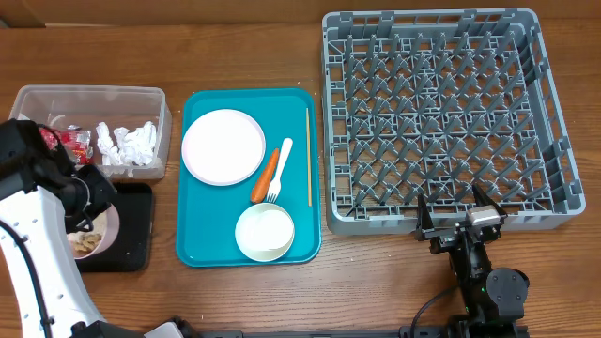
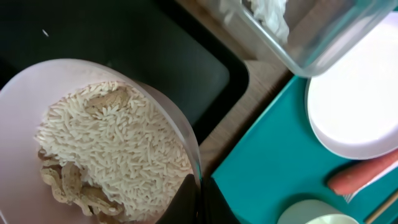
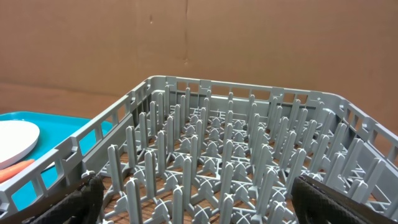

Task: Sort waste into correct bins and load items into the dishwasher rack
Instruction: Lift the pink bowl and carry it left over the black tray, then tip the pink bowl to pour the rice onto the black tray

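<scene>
The wooden surface [image 1: 282,38] carries everything; the grey dishwasher rack [image 1: 432,17] sits at its right end, pegs bare, and its near part is cut off in the right wrist view. Left of it lies the teal tray [image 1: 211,239]. The clear tub [image 1: 94,90] stands at the far left, with the black tray [image 1: 139,225] just in front of it; the white left arm covers the tub's left corner and most of the black tray.

On the teal tray the white plate [image 1: 223,146] is at the back and an empty bowl [image 1: 265,232] at the front. The carrot [image 1: 265,176] and the white fork [image 1: 282,160] lie side by side between them; the chopsticks [image 1: 308,155] show as a thin line by the right rim - one stick or two, I cannot tell. The red wrapper [image 1: 70,143] and the tissue [image 1: 127,143] are in the tub.

The left gripper [image 2: 200,199] has its fingers pinched on the rim of the rice bowl [image 2: 25,99] over the black tray; the bowl is lifted clear of the tray. Rice [image 2: 118,143] fills it, with brownish scraps at the lower edge too blurred to name.

The right gripper [image 1: 454,211] is at the rack's near wall; its fingers [image 3: 87,199] are spread wide and hold nothing - only their tips show.
</scene>
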{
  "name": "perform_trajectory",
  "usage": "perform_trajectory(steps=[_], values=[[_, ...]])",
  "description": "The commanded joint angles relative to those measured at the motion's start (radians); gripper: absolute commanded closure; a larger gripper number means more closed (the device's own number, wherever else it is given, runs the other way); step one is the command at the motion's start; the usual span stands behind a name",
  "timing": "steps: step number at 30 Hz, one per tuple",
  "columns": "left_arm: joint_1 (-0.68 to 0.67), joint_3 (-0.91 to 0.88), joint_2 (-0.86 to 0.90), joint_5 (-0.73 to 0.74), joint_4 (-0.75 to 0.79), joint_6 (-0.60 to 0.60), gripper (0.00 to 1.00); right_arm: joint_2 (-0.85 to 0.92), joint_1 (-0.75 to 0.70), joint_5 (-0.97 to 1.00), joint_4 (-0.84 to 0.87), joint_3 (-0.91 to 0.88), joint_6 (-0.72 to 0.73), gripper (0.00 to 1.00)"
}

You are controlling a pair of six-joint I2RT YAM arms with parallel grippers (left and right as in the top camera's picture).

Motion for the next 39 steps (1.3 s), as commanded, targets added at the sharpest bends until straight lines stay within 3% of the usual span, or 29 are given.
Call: perform_trajectory(steps=[1,6,11,15,26,39], values=[[0.012,0.026,-0.021,-0.014,0.032,0.026,0.96,-0.011,-0.005,-0.005,0.005,-0.011,0.0,0.0],[0.02,0.025,-0.021,-0.022,0.045,0.024,0.96,-0.011,-0.005,-0.005,0.005,-0.011,0.0,0.0],[0.042,0.025,-0.021,-0.101,0.013,-0.056,0.96,-0.011,-0.005,-0.005,0.005,-0.011,0.0,0.0],[0.043,0.023,-0.021,-0.087,0.018,-0.01,0.96,-0.011,-0.005,-0.005,0.005,-0.011,0.0,0.0],[0.068,-0.022,-0.021,0.234,0.111,0.197,0.96,-0.011,-0.005,-0.005,0.005,-0.011,0.0,0.0],[0.287,-0.065,-0.021,0.623,0.113,0.406,0.96,-0.011,-0.005,-0.005,0.005,-0.011,0.0,0.0]])
